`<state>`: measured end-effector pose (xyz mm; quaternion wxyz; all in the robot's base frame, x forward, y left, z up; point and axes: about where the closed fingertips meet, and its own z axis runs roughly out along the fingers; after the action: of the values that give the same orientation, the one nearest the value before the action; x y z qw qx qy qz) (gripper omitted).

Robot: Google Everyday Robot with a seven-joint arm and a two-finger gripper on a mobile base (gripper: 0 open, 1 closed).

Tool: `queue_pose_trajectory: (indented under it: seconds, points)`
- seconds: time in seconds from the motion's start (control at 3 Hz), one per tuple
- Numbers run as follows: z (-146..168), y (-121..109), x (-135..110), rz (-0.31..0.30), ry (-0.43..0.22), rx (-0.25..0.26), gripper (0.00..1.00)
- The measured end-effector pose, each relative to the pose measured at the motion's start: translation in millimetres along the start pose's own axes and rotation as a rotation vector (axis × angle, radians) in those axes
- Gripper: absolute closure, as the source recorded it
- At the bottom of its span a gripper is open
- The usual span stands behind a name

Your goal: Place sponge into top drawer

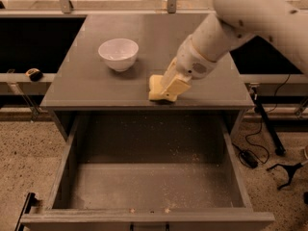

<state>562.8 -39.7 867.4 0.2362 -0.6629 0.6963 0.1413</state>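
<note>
— Status check: where's the gripper point(169, 86)?

— I've got one camera view, so here goes. It's down at the front edge of the cabinet top point(86, 81), at the end of the white arm point(231, 23) that comes in from the upper right.

— Gripping anything?

— It's pressed right up against the sponge point(157, 90), but it blends into that pale yellow block. Still, it's clamped on it.

— And the sponge itself?

— It's at the tool's tip, on its left side as I see it, held tilted just above the cabinet top at the front edge, not in the drawer.

— Drawer point(144, 182)?

— Directly below and in front of the gripper, pulled out wide toward me. Its speckled floor has only some crumbs.

— Anything else nearby?

— A white bowl point(118, 53), behind and to the left of the gripper, apart from the sponge.
</note>
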Motion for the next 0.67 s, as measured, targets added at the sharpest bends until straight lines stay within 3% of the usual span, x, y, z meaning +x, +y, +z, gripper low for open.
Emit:
queue_pose_trajectory:
  seconds: [0.33, 0.67]
  points:
    - [-28.2, 56.4, 3.0, -0.015, -0.024, 0.012, 1.00]
    - [-37.1, 89.0, 3.1, -0.028, -0.009, -0.003, 1.00]
